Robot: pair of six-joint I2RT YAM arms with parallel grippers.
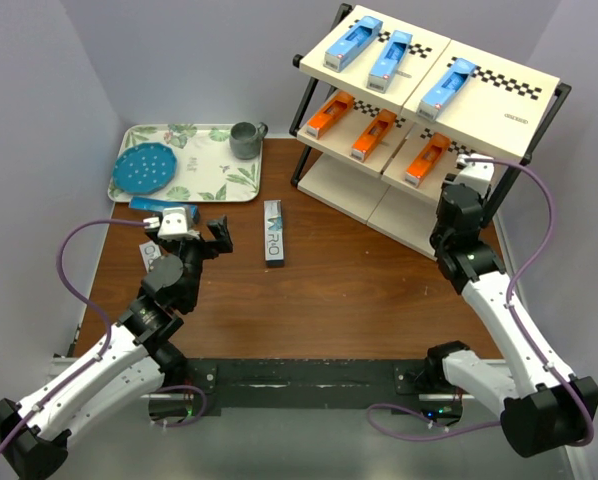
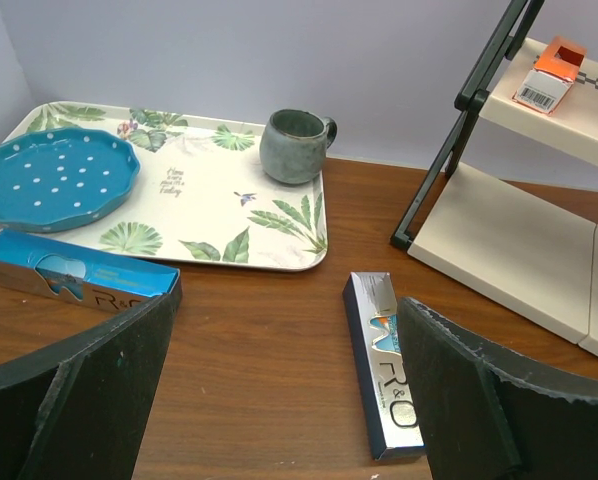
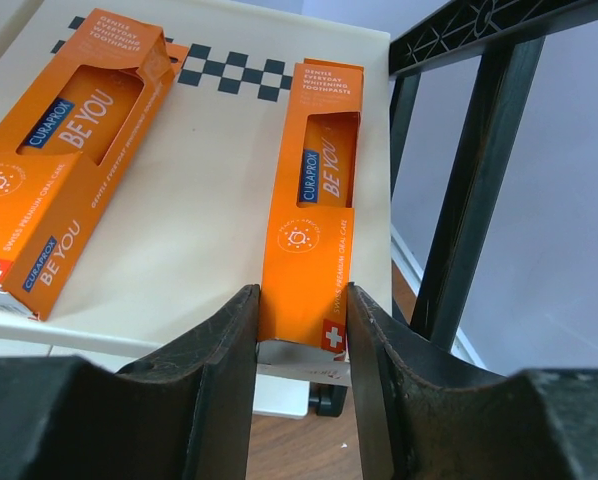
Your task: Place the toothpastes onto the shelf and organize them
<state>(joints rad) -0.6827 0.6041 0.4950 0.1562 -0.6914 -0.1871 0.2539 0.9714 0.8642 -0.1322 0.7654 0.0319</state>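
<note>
Top: shelf [image 1: 499,110] carries blue boxes [image 1: 357,45] above and orange ones below; grey box [image 1: 274,233] lies on surface [image 1: 359,290].
Left wrist: left hand [image 2: 289,330] spread, facing grey box, likely the next pick.
Right wrist: right hand [image 3: 301,340] pinches orange box [image 3: 314,200] at its low end, probably squaring it.

Left gripper [image 2: 289,395] wide open, right gripper [image 3: 301,345] clamped

Orange toothpastes [image 3: 309,210], cream checker-striped shelf [image 1: 499,100], leaf-patterned tray [image 2: 229,215], white-dotted blue plate [image 2: 54,178].
</note>
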